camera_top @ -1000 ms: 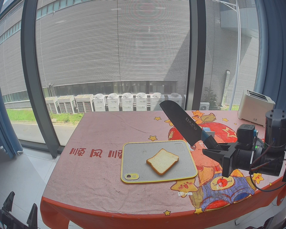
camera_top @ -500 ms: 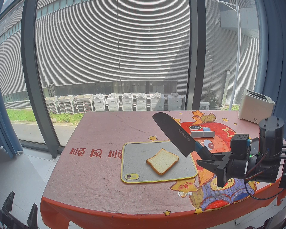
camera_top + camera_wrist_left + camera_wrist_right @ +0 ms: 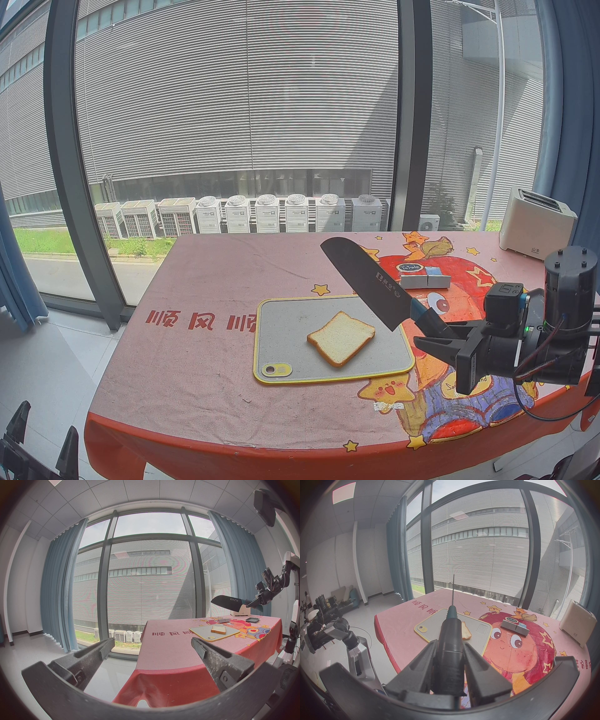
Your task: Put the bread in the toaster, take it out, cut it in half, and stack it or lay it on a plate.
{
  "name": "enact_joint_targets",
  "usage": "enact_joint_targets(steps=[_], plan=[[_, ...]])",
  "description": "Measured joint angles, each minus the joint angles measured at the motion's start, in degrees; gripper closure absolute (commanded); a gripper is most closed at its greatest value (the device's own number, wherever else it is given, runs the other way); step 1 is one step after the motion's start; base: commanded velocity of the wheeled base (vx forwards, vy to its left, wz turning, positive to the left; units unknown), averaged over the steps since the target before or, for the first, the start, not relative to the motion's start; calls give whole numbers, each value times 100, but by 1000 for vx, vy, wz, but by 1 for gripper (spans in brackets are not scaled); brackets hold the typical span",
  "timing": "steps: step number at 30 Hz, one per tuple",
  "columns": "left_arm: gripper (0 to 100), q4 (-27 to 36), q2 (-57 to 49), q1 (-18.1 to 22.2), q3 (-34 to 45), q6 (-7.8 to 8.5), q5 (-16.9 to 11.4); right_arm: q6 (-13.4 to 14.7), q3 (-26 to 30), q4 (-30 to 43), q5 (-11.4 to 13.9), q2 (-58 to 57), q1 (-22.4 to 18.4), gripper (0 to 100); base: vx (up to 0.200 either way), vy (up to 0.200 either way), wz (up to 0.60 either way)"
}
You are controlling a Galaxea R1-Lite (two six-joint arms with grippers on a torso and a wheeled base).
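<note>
The knife's [image 3: 370,282] smooth dark handle is clamped between the right gripper's [image 3: 437,331] fingers, with the broad black blade tilted toward 10 o'clock. The square bread slice [image 3: 340,338] is laid flat on the grey, yellow-rimmed cutting board [image 3: 284,331] at the gripper's 9 o'clock. The left gripper [image 3: 153,644] is spread wide and grips nothing.

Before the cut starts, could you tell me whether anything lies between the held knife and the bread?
Nothing visible does: the knife in the right gripper hangs raised by the cutting board, with open air to the bread.
</note>
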Motion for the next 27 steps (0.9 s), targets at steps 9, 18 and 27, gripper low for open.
enact_joint_targets(steps=[9,18,27], plan=[[0,-10,0,11,0,30,4,-2,78,0,-7,-23,0,100,0,0,0],[0,-11,0,9,0,11,6,-11,89,0,-7,-22,-10,100,0,0,0],[100,-11,0,9,0,-15,0,-20,116,0,-10,-20,-7,100,0,0,0]])
